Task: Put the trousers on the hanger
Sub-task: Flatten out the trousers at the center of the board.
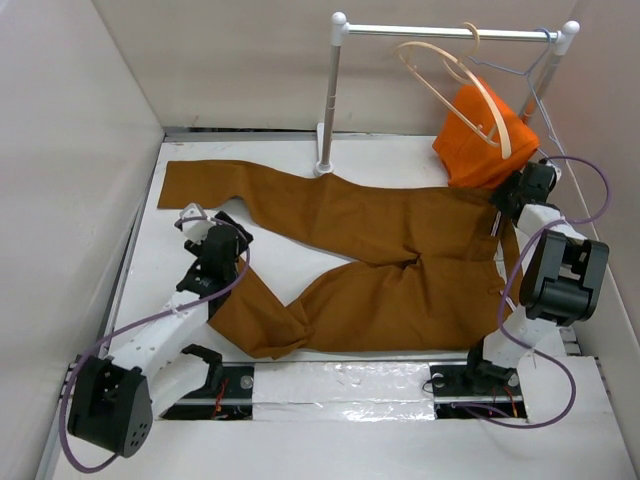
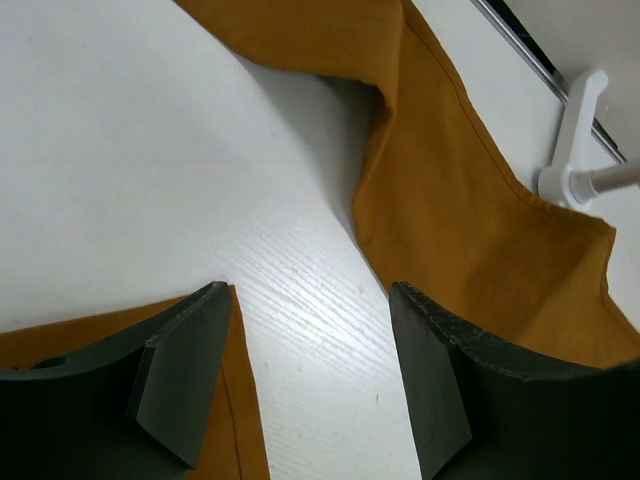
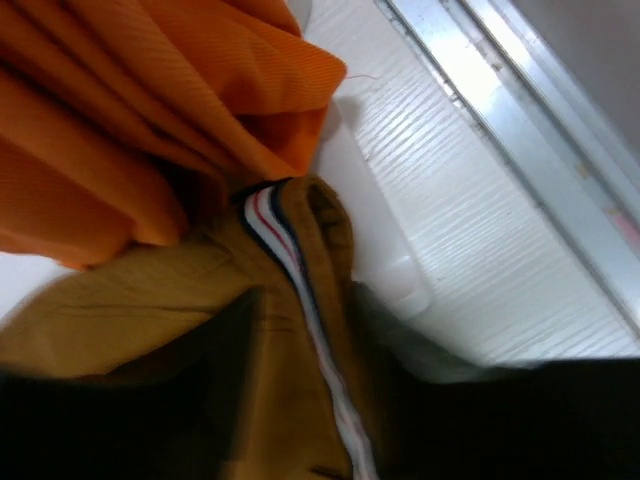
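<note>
So the trousers [image 1: 380, 260] are lying flat on the white worktop [image 1: 290, 268], filling most of the middle of the top view. One leg runs off to the upper left and the other bends down toward the lower left. The waistband is over on the right.

The left tool [image 2: 308, 295] has its fingers spread apart with nothing between them but bare worktop. In its wrist view, one finger [image 2: 185, 370] sits over the edge of the nearer leg at the lower left.

The right tool [image 3: 310, 350] is at the waistband on the right of the top view. Its wrist view is blurry, but the striped trim runs up between the two dark fingers. I honestly can't tell whether they're pinching it or just sitting on either side.

The hanger [image 1: 492, 110] hangs from the rail [image 1: 450, 33] at the upper right, tilted against an orange garment [image 1: 465, 150]. A thin wire hanger [image 1: 535, 85] hangs beside it.
</note>
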You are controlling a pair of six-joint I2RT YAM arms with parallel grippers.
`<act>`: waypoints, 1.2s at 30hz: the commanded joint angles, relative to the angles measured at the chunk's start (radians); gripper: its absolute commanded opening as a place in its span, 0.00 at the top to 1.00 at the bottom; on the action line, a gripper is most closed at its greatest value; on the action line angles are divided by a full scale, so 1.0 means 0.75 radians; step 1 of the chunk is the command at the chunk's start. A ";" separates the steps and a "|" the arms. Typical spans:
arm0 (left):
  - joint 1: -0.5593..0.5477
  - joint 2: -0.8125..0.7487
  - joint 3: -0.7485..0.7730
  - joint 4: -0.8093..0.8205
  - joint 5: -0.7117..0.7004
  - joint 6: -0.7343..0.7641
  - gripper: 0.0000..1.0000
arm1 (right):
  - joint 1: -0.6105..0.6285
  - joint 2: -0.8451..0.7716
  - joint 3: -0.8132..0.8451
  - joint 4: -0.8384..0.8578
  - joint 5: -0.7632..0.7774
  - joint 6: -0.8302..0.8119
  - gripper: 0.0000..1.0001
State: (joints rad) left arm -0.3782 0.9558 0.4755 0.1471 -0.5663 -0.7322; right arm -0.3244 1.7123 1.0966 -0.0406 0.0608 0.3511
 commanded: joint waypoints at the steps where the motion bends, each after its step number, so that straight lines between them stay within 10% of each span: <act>1: 0.121 0.077 0.076 0.100 0.131 -0.073 0.38 | 0.068 -0.135 -0.026 0.130 0.011 0.104 0.22; 4: 0.183 0.196 0.123 0.086 0.168 -0.155 0.38 | 0.116 -0.343 -0.269 0.277 -0.016 0.196 0.00; 9: 0.253 0.343 0.200 0.072 0.137 -0.326 0.38 | 0.187 -0.685 -0.670 0.451 -0.071 0.284 0.02; 12: 0.306 0.417 0.266 0.035 0.225 -0.410 0.38 | 0.261 -0.849 -0.891 0.557 -0.173 0.293 0.27; 13: 0.306 0.429 0.284 0.017 0.219 -0.421 0.38 | 0.281 -0.880 -0.968 0.571 -0.187 0.278 0.56; 16: 0.322 0.490 0.370 -0.065 0.134 -0.447 0.38 | 0.312 -0.970 -1.043 0.586 -0.306 0.232 1.00; 36: 0.729 1.360 1.297 -0.671 0.101 -0.077 0.40 | 1.124 -1.087 -0.998 0.637 -0.388 -0.108 0.98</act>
State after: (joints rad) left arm 0.1539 1.9778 1.3849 -0.2836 -0.4541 -0.8459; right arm 0.4717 0.8764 0.2893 0.3687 -0.2535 0.3237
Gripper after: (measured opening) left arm 0.596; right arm 0.018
